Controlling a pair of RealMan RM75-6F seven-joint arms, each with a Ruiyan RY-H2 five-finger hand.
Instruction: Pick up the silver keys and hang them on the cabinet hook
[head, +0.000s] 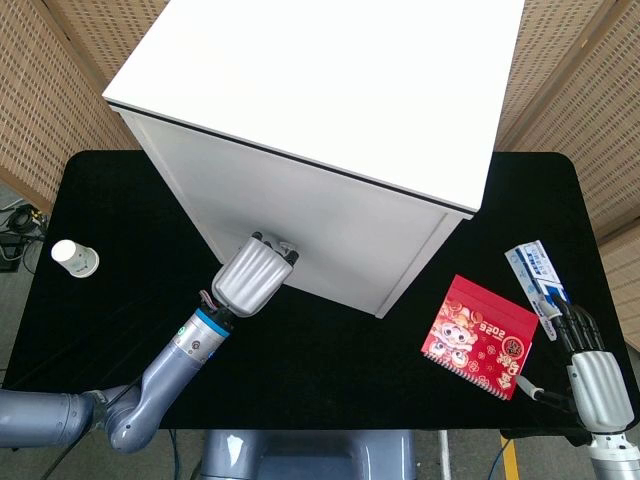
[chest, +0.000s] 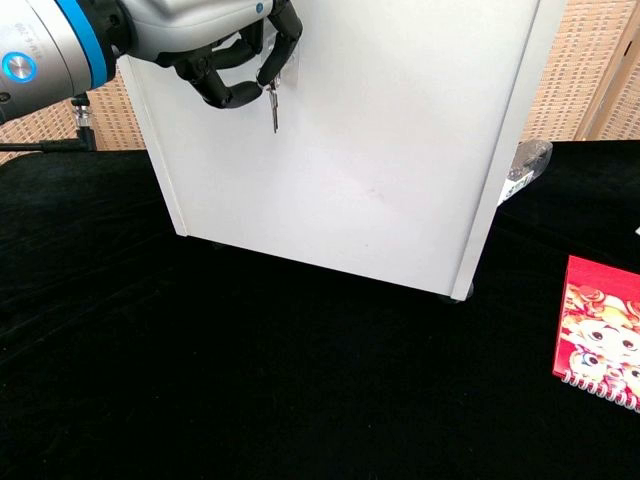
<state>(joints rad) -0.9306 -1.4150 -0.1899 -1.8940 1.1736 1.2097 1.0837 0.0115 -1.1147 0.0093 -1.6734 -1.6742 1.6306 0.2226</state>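
The silver keys (chest: 272, 108) hang down from the fingers of my left hand (chest: 215, 50), which pinches their top against the front of the white cabinet (chest: 400, 150). The hand covers the cabinet hook in the chest view, so I cannot tell whether the keys touch it. In the head view my left hand (head: 255, 275) is pressed up against the cabinet (head: 330, 120) front, low on its left part. My right hand (head: 590, 365) hovers above the table's near right corner, fingers stretched out and apart, holding nothing.
A red cartoon notebook (head: 480, 335) lies right of the cabinet, also seen as the notebook (chest: 605, 335) at the chest view's right edge. A blue-and-white packet (head: 537, 272) lies beyond my right hand. A small white paper cup (head: 74, 258) stands at the far left of the black table (head: 330, 370).
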